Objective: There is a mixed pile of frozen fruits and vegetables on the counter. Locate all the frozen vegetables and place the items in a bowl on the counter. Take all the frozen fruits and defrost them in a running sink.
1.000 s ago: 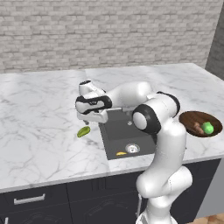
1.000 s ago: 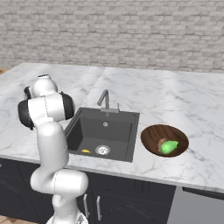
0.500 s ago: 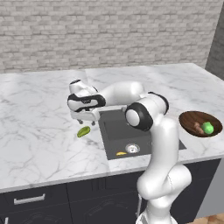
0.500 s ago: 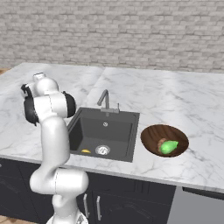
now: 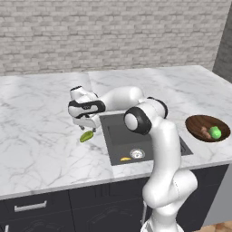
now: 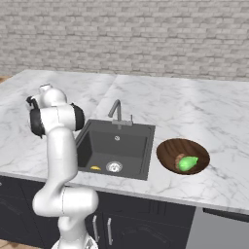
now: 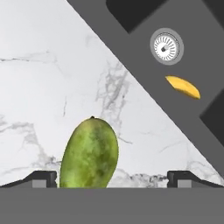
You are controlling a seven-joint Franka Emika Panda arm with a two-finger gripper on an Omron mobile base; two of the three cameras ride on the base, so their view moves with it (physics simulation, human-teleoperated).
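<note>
We had the gripper [image 5: 86, 126] poised just above the olive-green fruit [image 5: 86, 136], which lay on the white marble worktop [image 5: 41, 136] left of centre in the left base view, just beside the left rim of the sink [image 5: 118, 138]. In the hand view the fruit [image 7: 89, 154] sat low and left of centre, closer to the left fingertip [image 7: 41, 178] than to the right one, and the jaws stood fully open with the fruit showing between them.

We judged this the approach for picking up the last fruit. The banana [image 7: 183, 86] already lay in the basin near the drain [image 7: 166, 46], at the upper right of the hand view, and the bowl [image 6: 168, 148] at the right of the right base view held the bright green piece [image 6: 187, 163] and the brown lump [image 6: 179, 158].

To do it well, we thought the hand should shift toward the fruit until it sat midway between the fingers, and keep its present turn so the jaws closed across its narrow width, not along its length. The descent needed to be straight and low enough to catch the widest part, since a rounded frozen skin would likely slip from a shallow pinch. Whether water ran from the faucet [image 6: 116, 111] we could not tell.
</note>
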